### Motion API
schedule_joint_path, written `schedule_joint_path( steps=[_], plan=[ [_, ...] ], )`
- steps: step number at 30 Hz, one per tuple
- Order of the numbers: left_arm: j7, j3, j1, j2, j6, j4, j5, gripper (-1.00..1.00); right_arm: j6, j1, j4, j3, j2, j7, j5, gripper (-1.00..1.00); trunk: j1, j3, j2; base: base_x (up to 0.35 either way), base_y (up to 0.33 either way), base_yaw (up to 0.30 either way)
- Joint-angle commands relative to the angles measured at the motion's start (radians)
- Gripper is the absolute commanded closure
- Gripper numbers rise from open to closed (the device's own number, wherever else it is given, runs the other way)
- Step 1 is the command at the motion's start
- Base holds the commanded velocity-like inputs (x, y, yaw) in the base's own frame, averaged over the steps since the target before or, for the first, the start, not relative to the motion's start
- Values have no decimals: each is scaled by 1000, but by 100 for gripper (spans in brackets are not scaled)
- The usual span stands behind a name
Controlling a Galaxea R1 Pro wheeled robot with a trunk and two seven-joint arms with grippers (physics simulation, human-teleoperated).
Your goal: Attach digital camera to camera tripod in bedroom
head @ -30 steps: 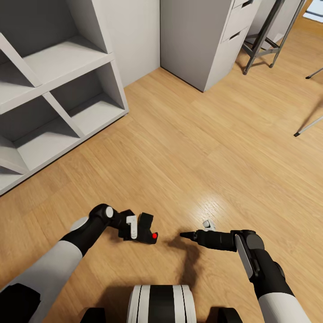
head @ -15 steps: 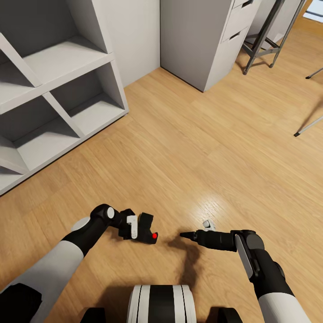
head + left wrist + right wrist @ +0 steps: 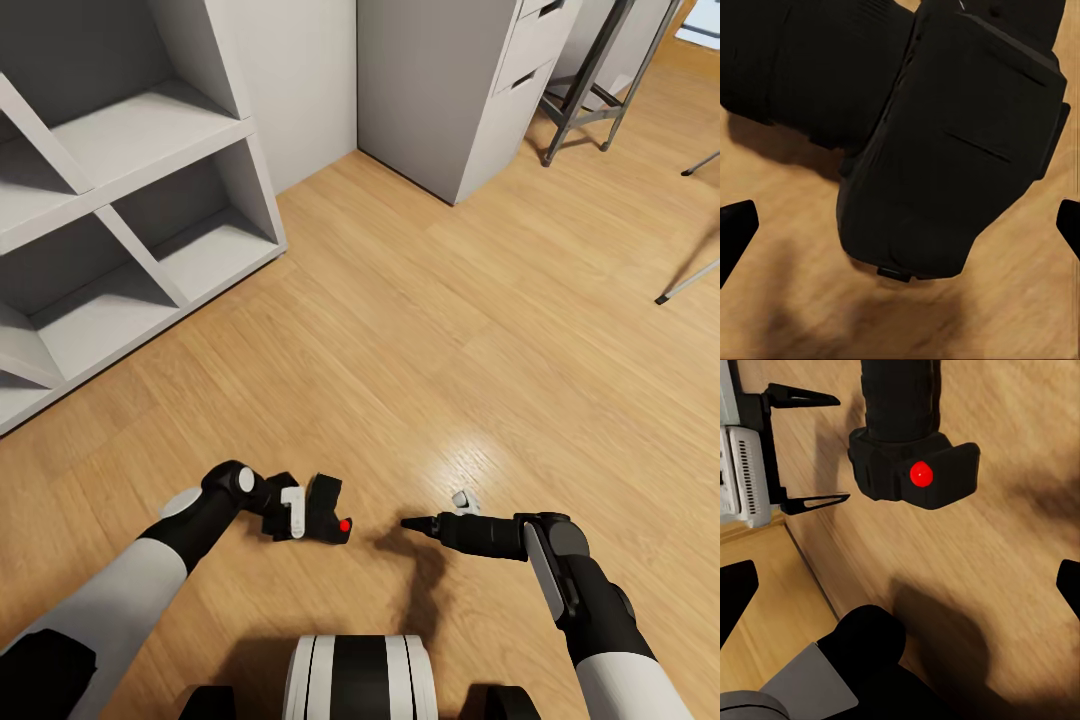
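The digital camera (image 3: 327, 510), black with a red button on top, lies on the wood floor just ahead of my base. My left gripper (image 3: 303, 512) is open right beside it, its fingertips reaching the camera's side; in the right wrist view its two thin fingers (image 3: 814, 500) stand spread next to the camera (image 3: 911, 472). Close up in the left wrist view, the camera body (image 3: 945, 142) sits ahead of the parted tips. My right gripper (image 3: 410, 522) is open, pointing at the camera from the other side, a short gap away. Two silver tripod legs (image 3: 688, 283) show at the right edge.
A white open shelf unit (image 3: 130, 210) stands at the left. A grey drawer cabinet (image 3: 450, 90) is at the back, with a dark metal frame (image 3: 580, 100) beside it. My own base (image 3: 360, 675) is just behind the camera.
My left arm has sunk slightly and edged toward the camera. The camera and right arm have not moved.
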State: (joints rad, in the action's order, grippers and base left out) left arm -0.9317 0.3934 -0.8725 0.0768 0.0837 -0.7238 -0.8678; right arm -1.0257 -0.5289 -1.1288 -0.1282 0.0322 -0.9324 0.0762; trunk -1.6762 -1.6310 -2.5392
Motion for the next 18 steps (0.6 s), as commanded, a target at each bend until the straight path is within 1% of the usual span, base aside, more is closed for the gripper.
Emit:
schedule_joint_path(
  steps=[1, 4, 5, 7, 18],
  plan=[
    [2, 4, 0, 1, 8, 5, 1, -100, -8, 0, 0, -1, 0, 3, 8, -100, 0, -1, 0, 0, 0, 0],
    [24, 4, 0, 0, 7, 27, 0, -100, -8, 0, 0, -1, 0, 3, 8, -100, 0, -1, 0, 0, 0, 0],
    [60, 4, 0, -1, 3, 61, 0, -100, -8, 0, 0, -1, 0, 3, 8, -100, 0, -1, 0, 0, 0, 0],
    [71, 5, 0, -1, 1, 74, 0, -100, -9, 0, 0, -1, 0, 3, 8, -100, 0, -1, 0, 0, 0, 0],
    [81, 5, 0, -3, 0, 85, 0, -100, -8, 0, 0, -1, 0, 3, 8, -100, 0, -1, 0, 0, 0, 0]
  ],
)
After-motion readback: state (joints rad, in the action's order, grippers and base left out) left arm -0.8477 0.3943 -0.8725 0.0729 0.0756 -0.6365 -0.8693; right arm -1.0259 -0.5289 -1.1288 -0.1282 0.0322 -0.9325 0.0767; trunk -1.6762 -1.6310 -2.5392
